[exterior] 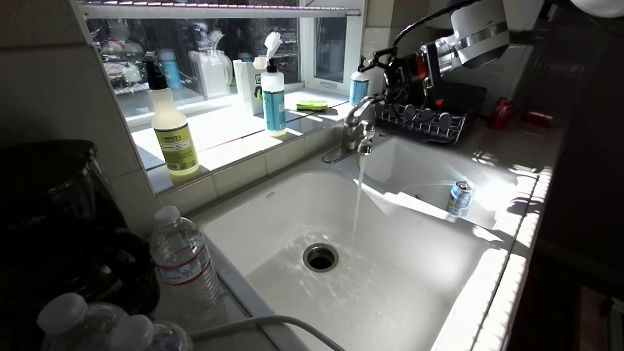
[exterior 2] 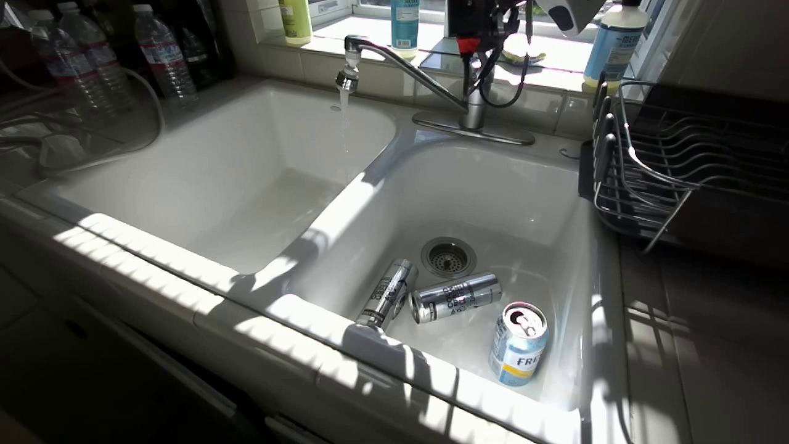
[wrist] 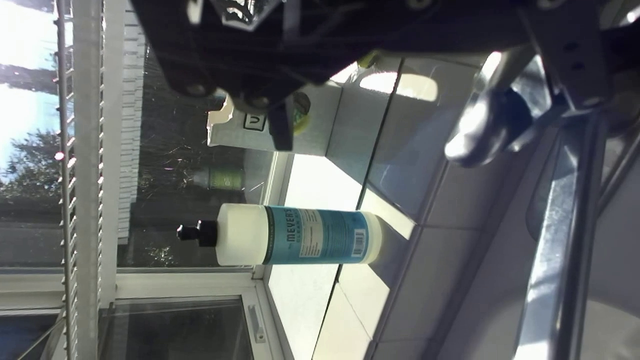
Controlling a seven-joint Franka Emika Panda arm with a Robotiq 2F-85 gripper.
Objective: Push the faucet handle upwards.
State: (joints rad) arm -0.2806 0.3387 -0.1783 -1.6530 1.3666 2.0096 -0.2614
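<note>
The faucet handle (exterior: 360,107) is a small chrome lever on top of the chrome faucet (exterior: 350,134). In an exterior view it slants up toward my gripper (exterior: 370,80). Water runs from the spout (exterior 2: 410,69) into a white basin (exterior 2: 203,154). In the wrist view my gripper (wrist: 430,122) has its black fingers wide apart with nothing held. The handle's rounded end (wrist: 469,140) shows between them, close to the right-hand finger. Whether that finger touches it I cannot tell. In an exterior view the gripper (exterior 2: 484,37) partly hides the handle.
A teal-labelled pump bottle (wrist: 315,235) stands on the window sill, with a carton (wrist: 320,117) beyond it. A dish rack (exterior 2: 672,160) stands beside the sink. Several cans, one a blue can (exterior 2: 519,345), lie or stand in a basin. Water bottles (exterior: 183,263) stand on the counter.
</note>
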